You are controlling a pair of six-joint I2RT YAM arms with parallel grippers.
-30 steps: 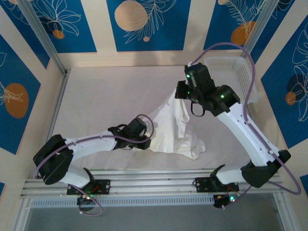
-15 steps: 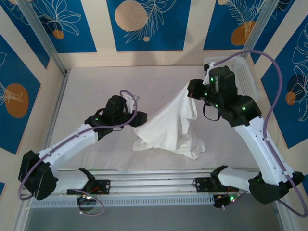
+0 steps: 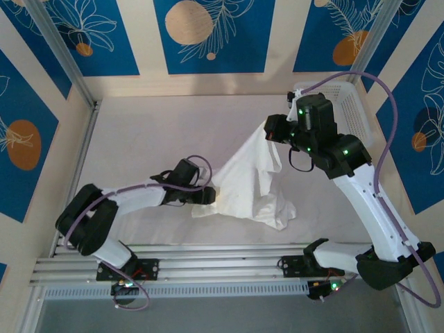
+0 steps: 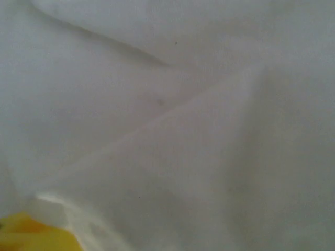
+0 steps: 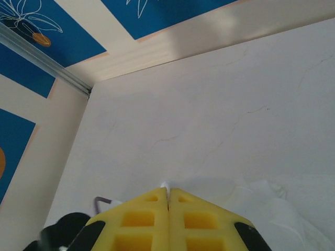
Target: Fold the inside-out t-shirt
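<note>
Nearest, the left gripper (image 3: 210, 195) lies low on the table (image 3: 132, 139), its nose against the left edge of the shirt (image 3: 246, 184). From its wrist the white cloth sits right up close, one yellow finger (image 4: 26, 236) in the corner, and I cannot tell whether the jaws are spread or closed. The shirt heaps crumpled at mid-table and rises like a tent to the right gripper (image 3: 269, 132), whose yellow fingers (image 5: 141, 219) are pressed together on a sliver of its cloth. Behind that arm, a white basket (image 3: 347, 104) sits in the far right corner.
</note>
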